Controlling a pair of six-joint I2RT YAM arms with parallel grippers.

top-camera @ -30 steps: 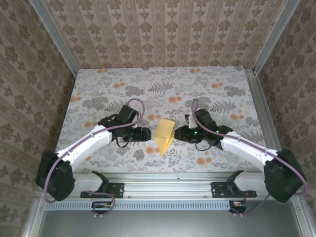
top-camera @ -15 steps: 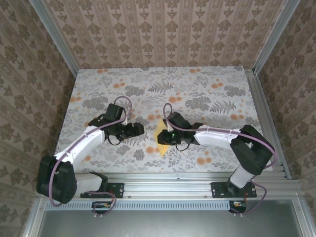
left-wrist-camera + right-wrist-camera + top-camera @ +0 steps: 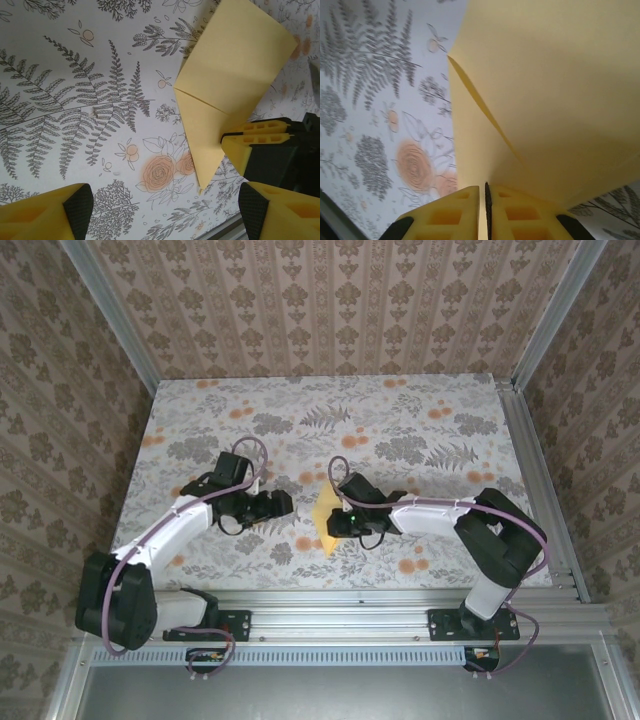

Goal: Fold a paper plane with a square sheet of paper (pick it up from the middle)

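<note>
The pale-yellow sheet of paper (image 3: 323, 512) lies on the flowered cloth, folded into a pointed wedge with its tip toward the near edge. In the left wrist view the paper (image 3: 235, 65) shows a diagonal fold line. My right gripper (image 3: 334, 525) is shut, its tips resting on the paper's right side near the point. The right wrist view has the closed right gripper (image 3: 484, 192) against the paper (image 3: 545, 90), with one flap raised a little. My left gripper (image 3: 285, 504) stands open to the left of the paper and apart from it. Between the jaws of the left gripper (image 3: 162, 205) there is only cloth.
The flowered cloth (image 3: 420, 430) covers the table. Patterned walls close in the back and both sides. A metal rail (image 3: 330, 605) runs along the near edge, close to the paper's point. The right arm (image 3: 440, 515) stretches across the right half of the table.
My right arm has swung left onto the paper and its jaws have closed. The left gripper has moved only slightly to the left, away from the paper.
</note>
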